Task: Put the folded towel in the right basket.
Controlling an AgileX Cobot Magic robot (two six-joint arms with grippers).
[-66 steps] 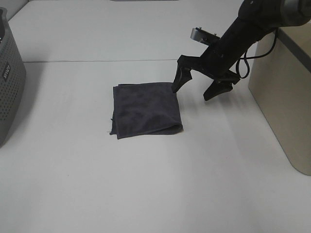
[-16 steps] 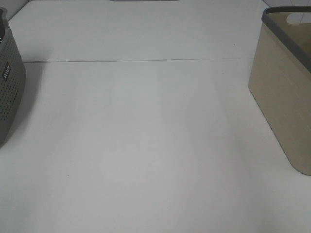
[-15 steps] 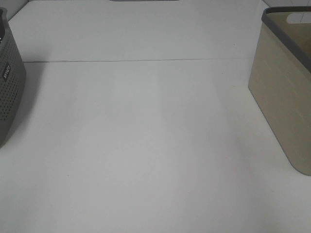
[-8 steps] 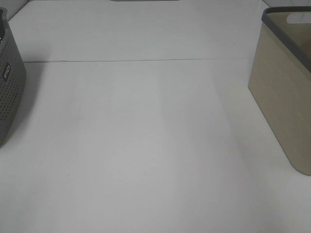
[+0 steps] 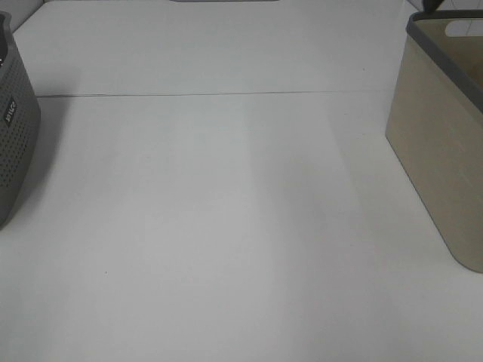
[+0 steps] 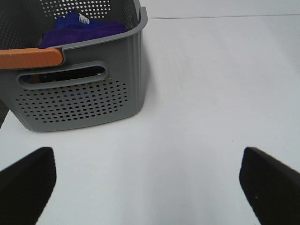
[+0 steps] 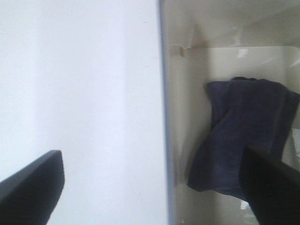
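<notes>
The folded dark grey towel lies crumpled on the floor of the beige right basket, seen only in the right wrist view. My right gripper is open and empty, held above the basket's rim, with one finger over the table and the other over the towel. In the exterior high view the beige basket stands at the right edge and its inside is hidden. My left gripper is open and empty above the table.
A grey perforated basket with an orange handle holds purple and blue cloths. It stands at the table's left edge in the exterior high view. A thin seam crosses the white table.
The towel has left the middle of the table and lies in the right basket. The right arm has moved almost out of the exterior view. Over the last second little has changed.
</notes>
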